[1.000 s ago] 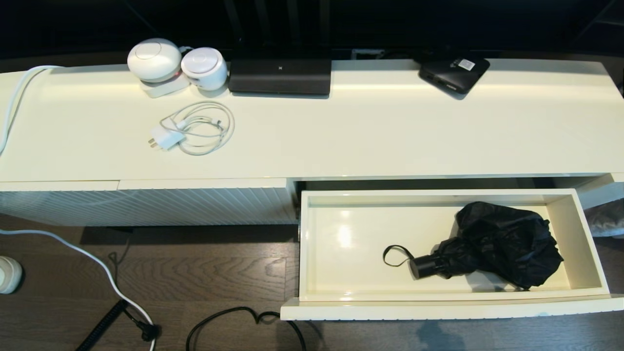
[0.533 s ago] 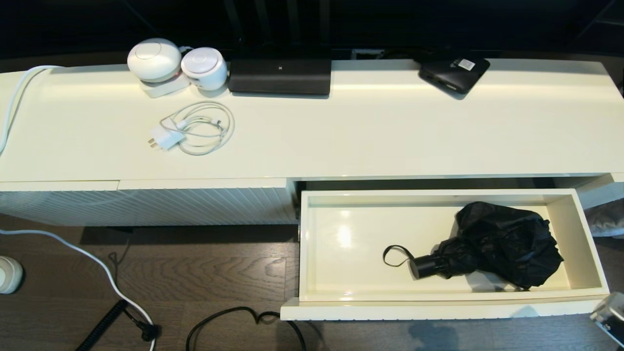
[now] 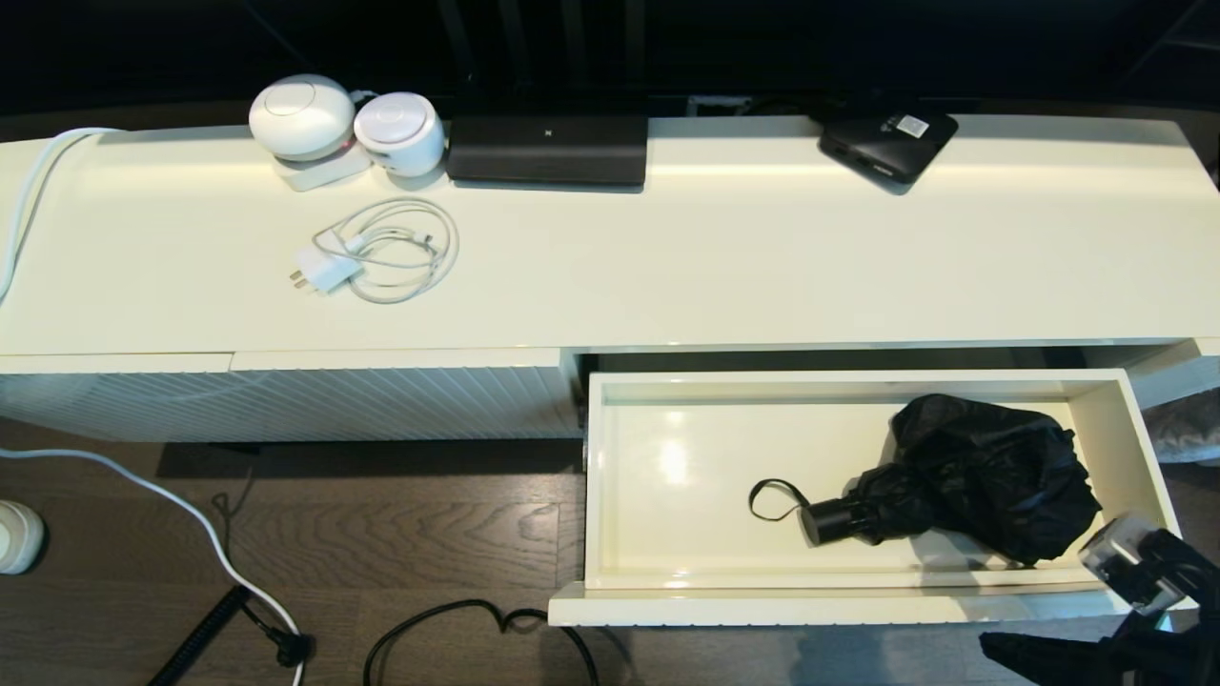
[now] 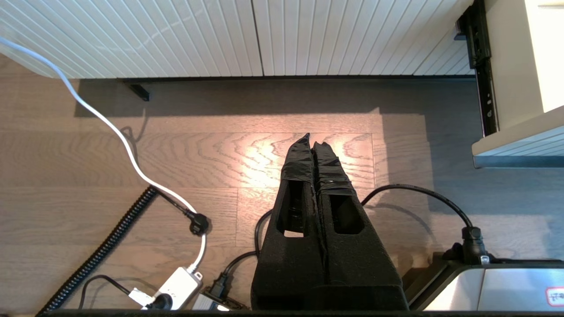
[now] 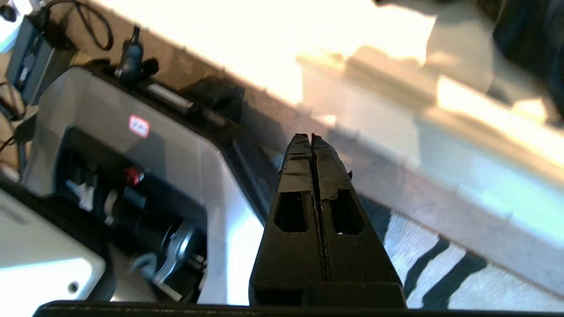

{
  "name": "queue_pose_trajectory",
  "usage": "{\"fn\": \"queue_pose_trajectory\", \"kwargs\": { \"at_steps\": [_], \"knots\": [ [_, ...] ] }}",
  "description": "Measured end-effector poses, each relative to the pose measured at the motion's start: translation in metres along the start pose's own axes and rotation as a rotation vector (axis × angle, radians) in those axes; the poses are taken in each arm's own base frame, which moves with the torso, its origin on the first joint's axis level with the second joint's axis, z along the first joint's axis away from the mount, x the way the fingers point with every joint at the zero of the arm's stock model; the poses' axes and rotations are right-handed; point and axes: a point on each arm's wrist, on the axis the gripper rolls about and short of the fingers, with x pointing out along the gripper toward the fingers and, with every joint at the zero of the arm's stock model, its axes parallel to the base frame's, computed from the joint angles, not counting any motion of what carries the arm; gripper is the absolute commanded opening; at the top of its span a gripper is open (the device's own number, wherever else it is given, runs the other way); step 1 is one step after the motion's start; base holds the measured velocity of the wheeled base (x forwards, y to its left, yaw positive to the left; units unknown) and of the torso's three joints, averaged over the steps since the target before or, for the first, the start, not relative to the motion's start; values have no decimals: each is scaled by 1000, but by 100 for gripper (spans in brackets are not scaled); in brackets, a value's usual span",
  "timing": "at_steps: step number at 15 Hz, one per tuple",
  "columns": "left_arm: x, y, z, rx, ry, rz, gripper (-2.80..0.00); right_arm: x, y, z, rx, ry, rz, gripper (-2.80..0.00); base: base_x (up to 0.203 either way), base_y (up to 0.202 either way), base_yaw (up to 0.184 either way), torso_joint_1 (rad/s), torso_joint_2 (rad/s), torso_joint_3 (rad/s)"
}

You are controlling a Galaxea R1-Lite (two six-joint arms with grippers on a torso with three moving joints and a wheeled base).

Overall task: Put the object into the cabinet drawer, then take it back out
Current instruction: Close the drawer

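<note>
- Right gripper (image 5: 312,137): having come down into the head view since a second ago, hovering at the drawer's front right corner, fingers pressed together, gripping nothing.
- Black baggy folding umbrella (image 3: 963,481): lying in the right half of the pulled-out glossy cream-white drawer (image 3: 658,581).
- Left gripper (image 4: 313,143): hanging over the floor, closed, empty.

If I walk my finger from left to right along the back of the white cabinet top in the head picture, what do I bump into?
Big white round gadget → smaller white round gadget → long black rectangular device → flat black box with a white sticker.

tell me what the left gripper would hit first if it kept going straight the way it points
Most likely the bare wooden floor. The left gripper is shut and aims down at the boards in front of the ribbed cabinet panel, with nothing between; the exact depth is unclear.
</note>
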Motion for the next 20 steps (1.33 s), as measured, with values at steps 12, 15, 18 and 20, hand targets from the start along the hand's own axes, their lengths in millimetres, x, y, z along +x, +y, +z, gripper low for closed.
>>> {"fn": "queue_pose_trajectory", "kwargs": {
  "at_steps": [12, 15, 18, 20],
  "knots": [
    [0, 0, 0, 0, 0, 0, -280, 21, -5, 17, -53, -89, -2, -280, 0, 0, 0, 0, 0, 0],
    [0, 0, 0, 0, 0, 0, -280, 24, -6, 23, -69, -122, -15, -280, 0, 0, 0, 0, 0, 0],
    [0, 0, 0, 0, 0, 0, -280, 27, -8, 28, -100, -156, -44, -280, 0, 0, 0, 0, 0, 0],
    [0, 0, 0, 0, 0, 0, -280, 29, -10, 30, -100, -165, -52, -280, 0, 0, 0, 0, 0, 0]
  ]
}}
